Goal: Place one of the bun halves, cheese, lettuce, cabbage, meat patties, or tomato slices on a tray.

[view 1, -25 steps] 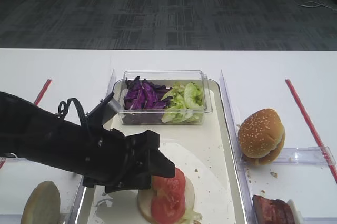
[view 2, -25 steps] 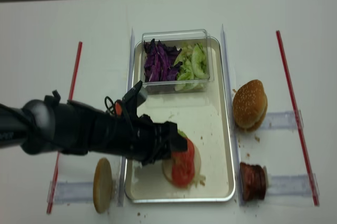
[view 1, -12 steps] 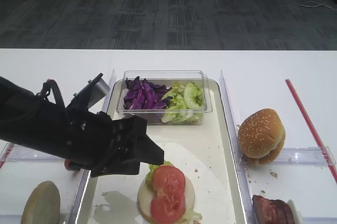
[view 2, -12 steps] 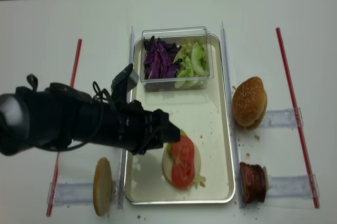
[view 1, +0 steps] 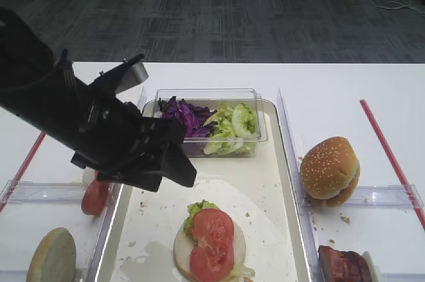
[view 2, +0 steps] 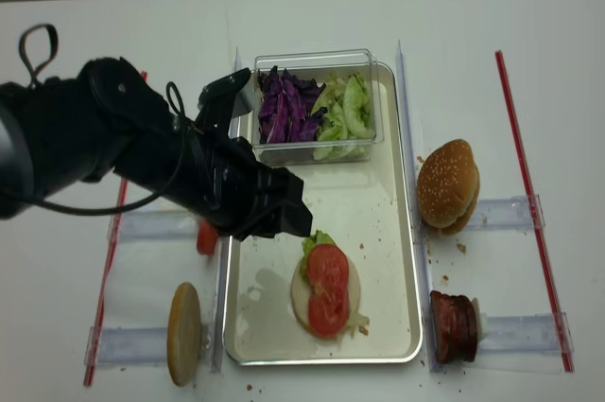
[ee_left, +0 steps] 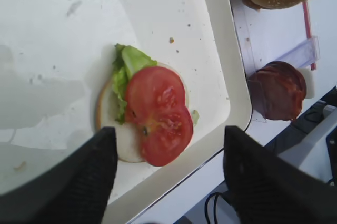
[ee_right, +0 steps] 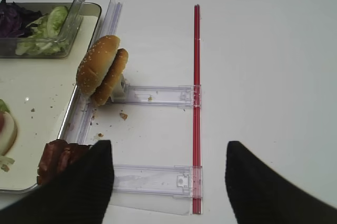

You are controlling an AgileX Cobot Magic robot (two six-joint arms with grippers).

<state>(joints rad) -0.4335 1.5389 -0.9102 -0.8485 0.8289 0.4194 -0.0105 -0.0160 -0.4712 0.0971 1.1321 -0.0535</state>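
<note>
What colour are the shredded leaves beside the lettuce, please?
Dark purple shredded leaves; clearest in the realsense view.

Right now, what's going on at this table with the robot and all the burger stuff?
A burger is being built on the tray. A bun half there already carries lettuce and two tomato slices. The left gripper hangs open and empty above that stack, holding nothing. The right gripper is open too, hovering over the table to the right of the tray. A sesame bun and meat patties sit beside the tray, not yet used.
</note>
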